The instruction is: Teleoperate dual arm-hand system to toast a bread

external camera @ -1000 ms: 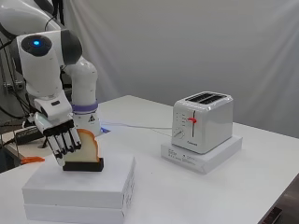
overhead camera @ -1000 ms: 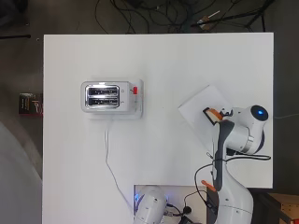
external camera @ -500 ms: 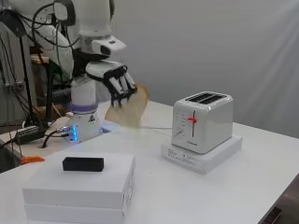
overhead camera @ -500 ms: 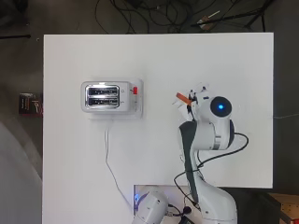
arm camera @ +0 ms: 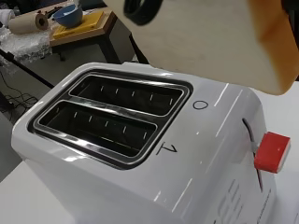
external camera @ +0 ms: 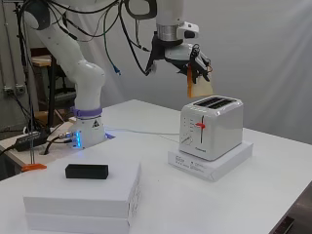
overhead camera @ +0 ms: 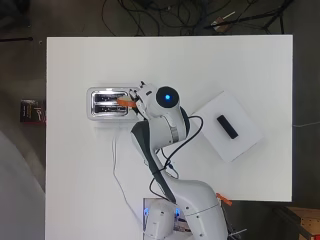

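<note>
From above, the hand is over the toaster, right at its lever end, with an orange sliver of the bread poking out across the slots; half a second back the arm sat well to the right of the toaster, so it has swung across fast. Side on, the hand has its fingers curled round the bread, which hangs upright above the toaster, clear of the top, both slots empty, red lever up. The risk, as I read it: the slice looks offset toward one end, so a straight drop could catch the slot rim and tip the bread onto the white box underneath. Earlier the bread was well short of the toaster in this view. At the wrist, the bread fills the top, a dark fingertip pressed on it, the slots below and open; any twist here and the slice jams crosswise.
</note>
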